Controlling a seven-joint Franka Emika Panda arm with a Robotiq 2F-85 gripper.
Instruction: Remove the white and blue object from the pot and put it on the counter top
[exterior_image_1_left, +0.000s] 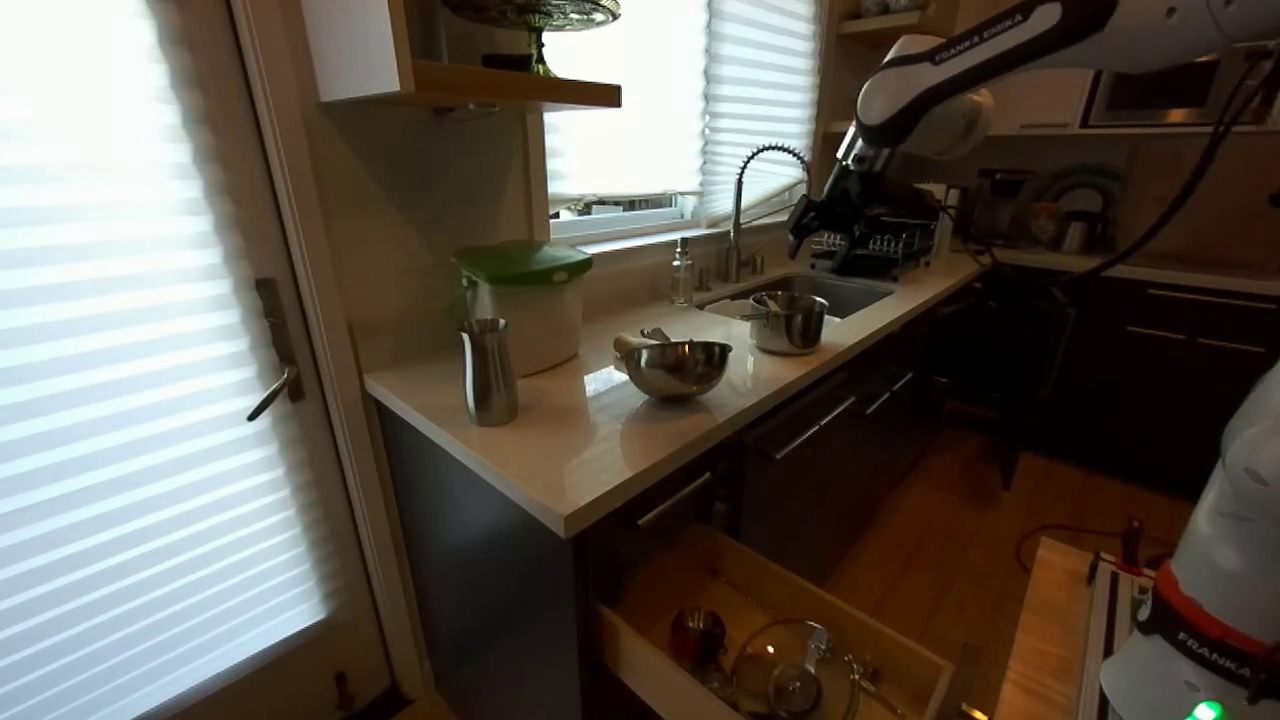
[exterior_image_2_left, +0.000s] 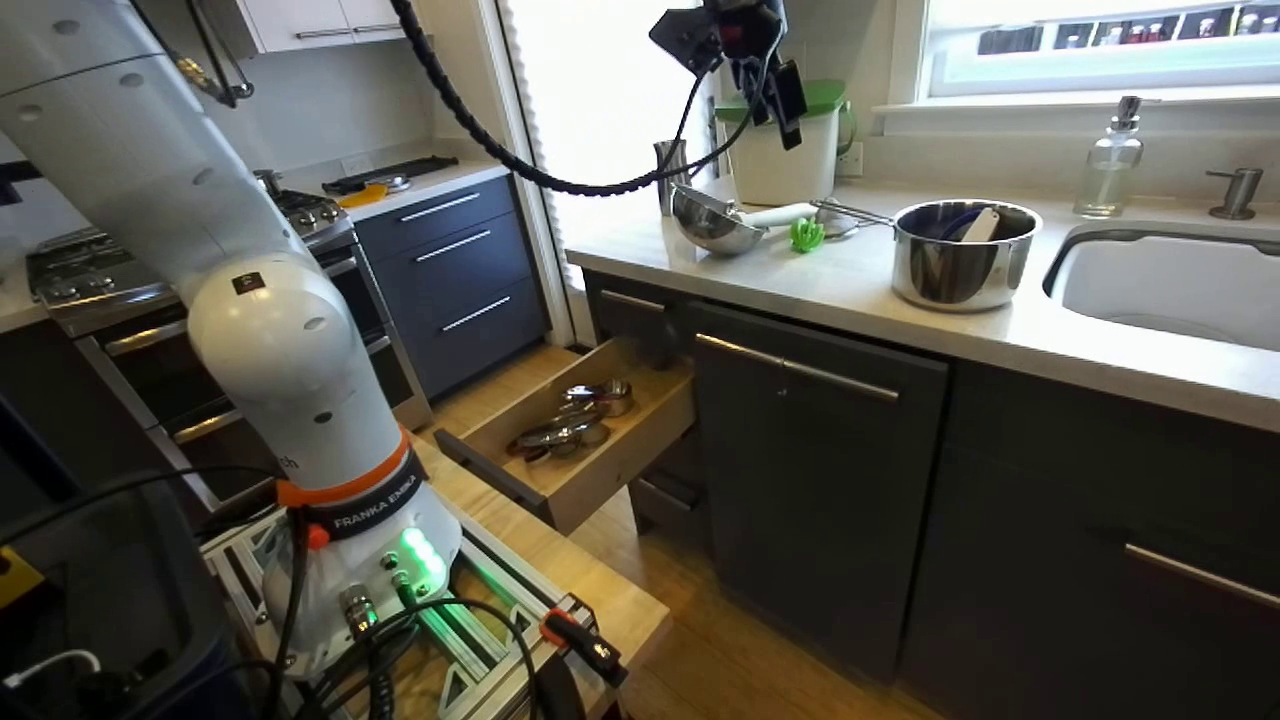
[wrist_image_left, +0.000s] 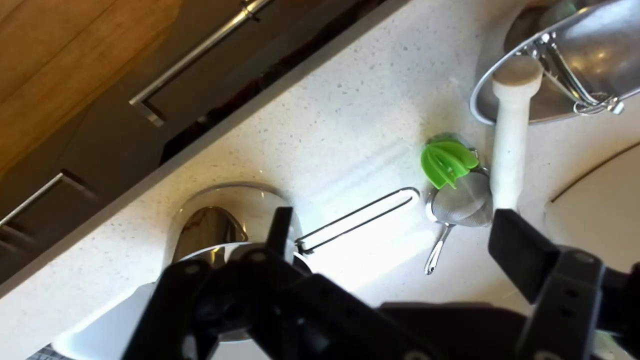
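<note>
The shiny, straight-sided metal pot (exterior_image_1_left: 792, 325) stands upright on the pale counter top (exterior_image_1_left: 560, 470) beside the sink, also in an exterior view (exterior_image_2_left: 960, 262). The white and blue object (exterior_image_2_left: 982, 225) lies inside it, its white end leaning up at the rim and its dark blue part lower. My gripper (exterior_image_1_left: 822, 245) is open and empty, above the counter. In the wrist view the gripper (wrist_image_left: 395, 240) has its fingers wide apart; the left finger overlaps the pot (wrist_image_left: 265, 207) and hides the pot's inside. The pot's wire handle (wrist_image_left: 360, 217) shows between the fingers.
A shiny bowl (wrist_image_left: 595, 55) with a white-handled tool (wrist_image_left: 510, 145), a green piece (wrist_image_left: 447, 160) and a small strainer (wrist_image_left: 462, 202) lie past the pot's handle. A green-lidded bin (exterior_image_1_left: 525, 300), steel pitcher (exterior_image_1_left: 490, 375), soap bottle (exterior_image_2_left: 1110, 165) and open drawer (exterior_image_2_left: 600, 430) are around.
</note>
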